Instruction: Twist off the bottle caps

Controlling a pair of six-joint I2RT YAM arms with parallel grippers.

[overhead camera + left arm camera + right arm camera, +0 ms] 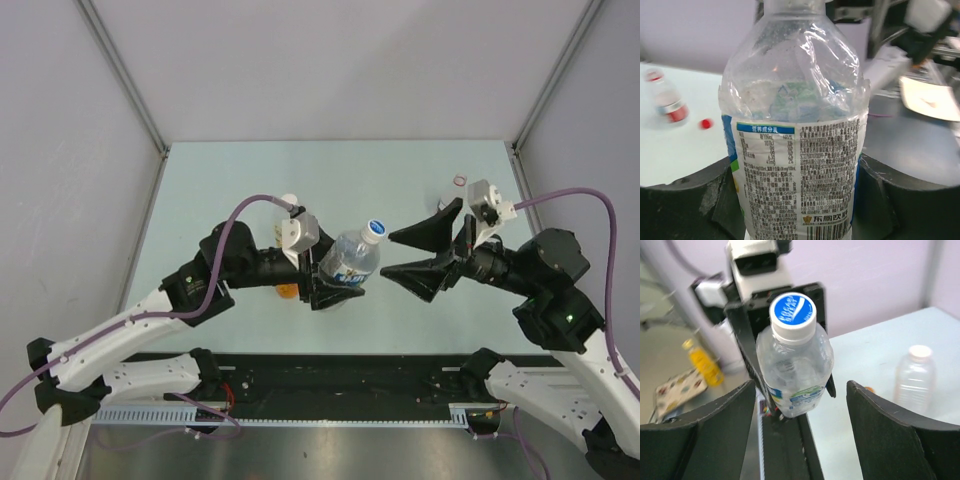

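The left gripper [338, 287] clamps the bottle [350, 258] by its labelled body, tilted toward the right gripper [390, 254], whose jaws stand wide apart beside the blue-topped cap [375, 229] on its neck, touching nothing.

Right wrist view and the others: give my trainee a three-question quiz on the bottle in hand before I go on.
1. True or false: the blue-and-white round plastic screw cap is on the clear plastic bottle with the blue label.
2. The right gripper is: A) shut on the cap; B) open, apart from the bottle; C) shut on the bottle's body.
3. Fill in: the left gripper is shut on the ____.
Key: 1 true; 2 B; 3 bottle.
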